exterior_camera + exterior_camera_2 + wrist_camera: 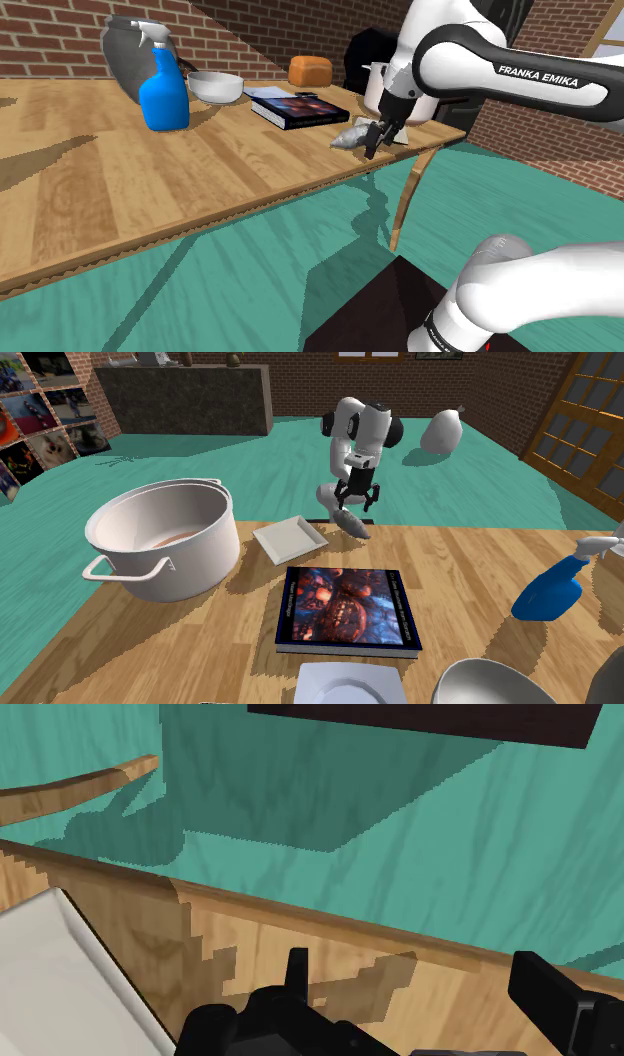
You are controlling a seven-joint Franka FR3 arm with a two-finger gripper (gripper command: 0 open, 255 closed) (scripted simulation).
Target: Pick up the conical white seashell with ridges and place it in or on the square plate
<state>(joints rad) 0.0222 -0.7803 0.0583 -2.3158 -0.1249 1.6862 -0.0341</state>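
So the big wooden table (pixel 120 170) carries everything. The white arm (pixel 520 75) rises off its stand, bends at the elbow, and reaches over the table's edge nearest the stand, wrist pointing down. Then there's a large white pot (pixel 165 542), a book (pixel 345 607) mid-table, and a blue spray bottle (pixel 163 90) further in.

The square plate (pixel 290 539) sits near that same edge, between the pot and the shell (pixel 352 525). The pale ridged shell lies on the wood right at the edge, just beside the plate. The gripper (pixel 358 502) hangs right over it, fingers (pixel 545 994) spread wide with nothing in them.

The second exterior view shows the plate and shell apart. The shoulder view shows the fingertips low beside the shell. The wrist view adds the plate's corner, the table edge and the teal floor (pixel 480 854) beyond.
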